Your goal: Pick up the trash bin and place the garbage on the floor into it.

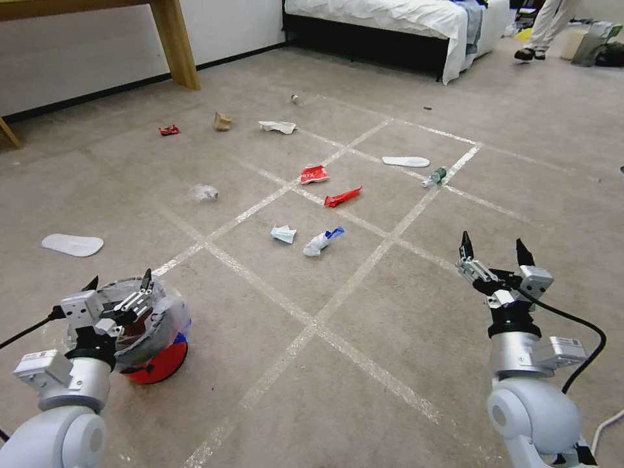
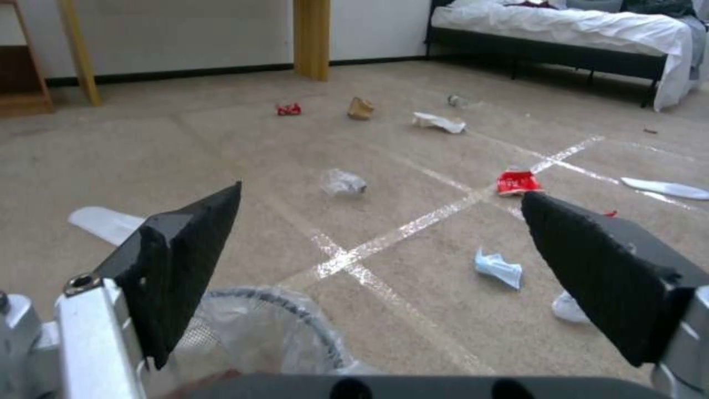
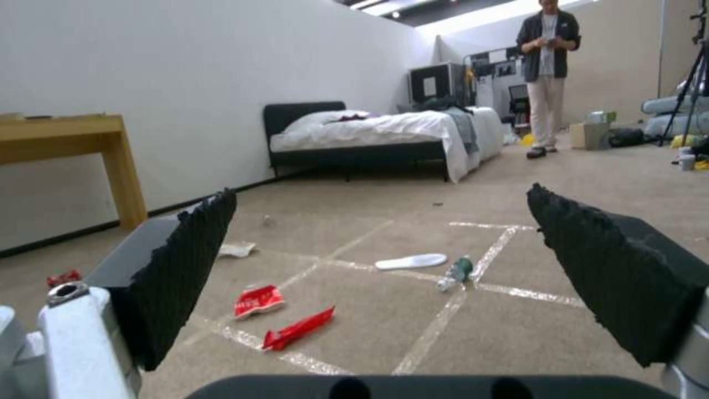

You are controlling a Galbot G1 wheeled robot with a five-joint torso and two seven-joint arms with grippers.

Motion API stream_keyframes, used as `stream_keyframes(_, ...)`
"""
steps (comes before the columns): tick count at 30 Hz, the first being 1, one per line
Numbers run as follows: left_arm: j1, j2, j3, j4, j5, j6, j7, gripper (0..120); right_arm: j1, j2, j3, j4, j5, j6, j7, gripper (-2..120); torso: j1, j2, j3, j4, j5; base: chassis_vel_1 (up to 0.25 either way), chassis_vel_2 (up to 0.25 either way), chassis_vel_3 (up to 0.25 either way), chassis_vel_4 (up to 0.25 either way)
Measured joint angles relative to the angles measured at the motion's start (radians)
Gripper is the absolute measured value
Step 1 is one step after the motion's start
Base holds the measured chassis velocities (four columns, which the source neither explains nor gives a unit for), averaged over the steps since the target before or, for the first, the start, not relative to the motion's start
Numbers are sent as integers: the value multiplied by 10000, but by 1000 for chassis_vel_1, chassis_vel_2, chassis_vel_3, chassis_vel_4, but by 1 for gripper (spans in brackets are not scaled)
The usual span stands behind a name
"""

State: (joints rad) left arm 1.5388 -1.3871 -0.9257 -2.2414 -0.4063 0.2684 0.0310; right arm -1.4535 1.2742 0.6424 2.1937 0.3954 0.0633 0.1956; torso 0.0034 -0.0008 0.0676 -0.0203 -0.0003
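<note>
The trash bin [image 1: 156, 348], red-based and lined with a clear bag, leans on the floor [image 1: 403, 312] at the near left. My left gripper [image 1: 120, 277] hovers open just over its near rim [image 2: 296, 316], holding nothing. My right gripper [image 1: 495, 247] stands open above bare carpet at the near right, also seen from the right wrist [image 3: 381, 191]. The garbage lies scattered ahead: two red wrappers [image 1: 314, 173] [image 1: 342, 196], white tissues [image 1: 283, 234] [image 1: 322, 242], clear plastic [image 1: 204, 192], a tan packet [image 1: 222, 121], a crushed red can [image 1: 169, 130] and a small bottle [image 1: 434, 177].
Two white insoles [image 1: 72, 244] [image 1: 405, 161] lie on the carpet. A wooden table leg [image 1: 175, 42] stands at the far left and a bed [image 1: 390, 29] at the back. A person stands far off by the bed. Open carpet stretches between my arms.
</note>
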Motion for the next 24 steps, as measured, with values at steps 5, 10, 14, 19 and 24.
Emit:
stream_keyframes(5,190,510,-259,185,-841,430,-216,100,-69,-85,-14,32,28,-26,13,100,0,0,0,0,0,0,0,0,0)
stream_keyframes(10,307,1102,-596,384,-1700,1004,-362,100,-79,-94,-19,31,28,-1,16,100,0,0,0,1,0,0,0,0,0)
stream_keyframes(14,432,2660,-1584,1519,-3816,1902,-476,100,-122,-112,-33,131,26,11,23,100,0,0,0,0,-4,0,0,0,0)
stream_keyframes(19,414,3359,-1898,2440,-4672,2236,-459,100,-155,-125,-13,189,22,11,26,100,0,0,0,0,1,0,0,0,0)
stream_keyframes(24,-35,4514,-1662,4269,-5732,2611,-183,100,-241,-133,126,348,4,-33,32,100,0,0,0,0,-2,0,0,0,0)
